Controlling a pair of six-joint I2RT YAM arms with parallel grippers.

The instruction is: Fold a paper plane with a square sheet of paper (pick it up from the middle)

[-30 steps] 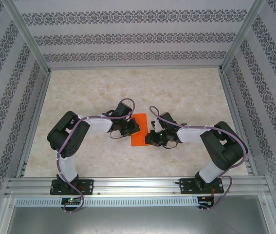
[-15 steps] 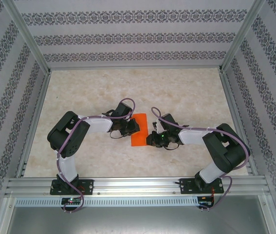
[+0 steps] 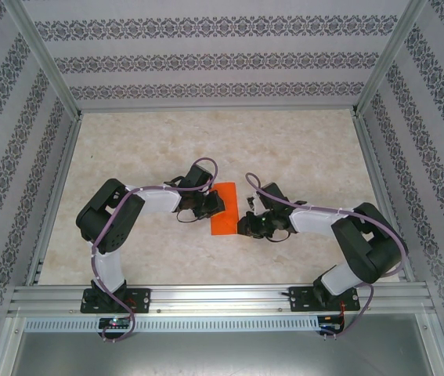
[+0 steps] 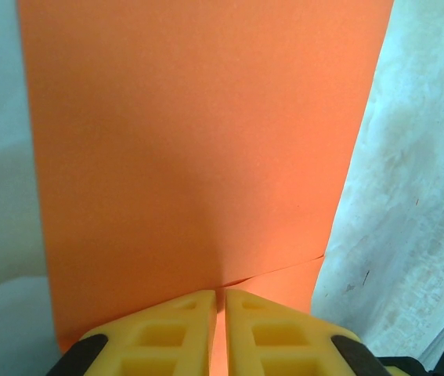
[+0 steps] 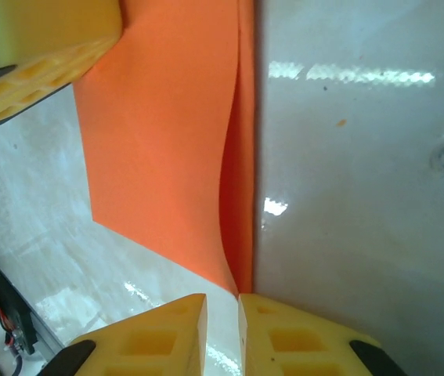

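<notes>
The square sheet of paper is bright orange and lies folded in two on the table between my arms. My left gripper comes in from the sheet's left side. In the left wrist view this gripper is nearly shut just above the paper, with orange showing in the thin slit between its yellow fingers. My right gripper sits at the sheet's near right corner. In the right wrist view its jaws stand a narrow slit apart with bare table between them. The paper's corner ends just at its fingertips.
The marble-patterned table is walled by patterned panels and a metal frame. A rail along the near edge carries both arm bases. In the right wrist view the left gripper's yellow finger shows at the top left.
The right arm's elbow has swung out to the right and its gripper has slid slightly the same way. The left arm and the paper have stayed put.
</notes>
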